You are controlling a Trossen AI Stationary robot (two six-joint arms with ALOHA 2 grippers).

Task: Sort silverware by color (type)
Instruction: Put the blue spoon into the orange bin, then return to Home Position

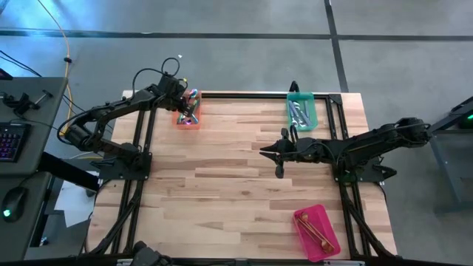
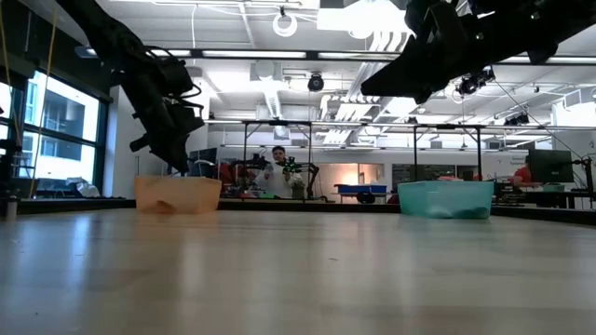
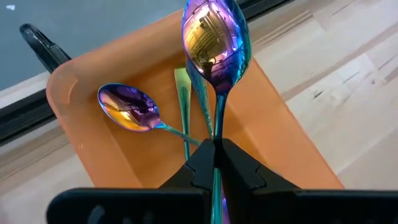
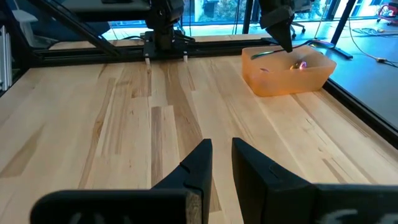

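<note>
My left gripper [image 1: 190,111] is over the orange tray [image 3: 93,68] at the table's far left, shut on an iridescent purple-green spoon [image 3: 214,37]. At least three more iridescent pieces lie in that tray, one showing its bowl [image 3: 127,109], the others only their handles [image 3: 181,93]. My right gripper [image 4: 221,152] hovers over the middle of the table, slightly open and empty; the high view shows this right gripper [image 1: 270,151] too. Silver spoons [image 1: 299,112] lie in the green tray [image 1: 290,122]. Gold spoons [image 1: 314,230] lie in the pink tray [image 1: 329,222]. My left gripper pinches the iridescent spoon's handle [image 3: 217,134] between its two fingers, about midway along. The fingers come from above, slanting down, and the handle runs across them. The bowl [image 3: 214,37] points away from the gripper over the orange tray; whether it touches the tray I cannot tell.
Black frame rails [image 1: 244,94] run along the table's far edge and sides. The wooden table [image 1: 222,185] shows bare boards between the three trays. In the low view a person [image 2: 276,172] stands in the room far behind the table.
</note>
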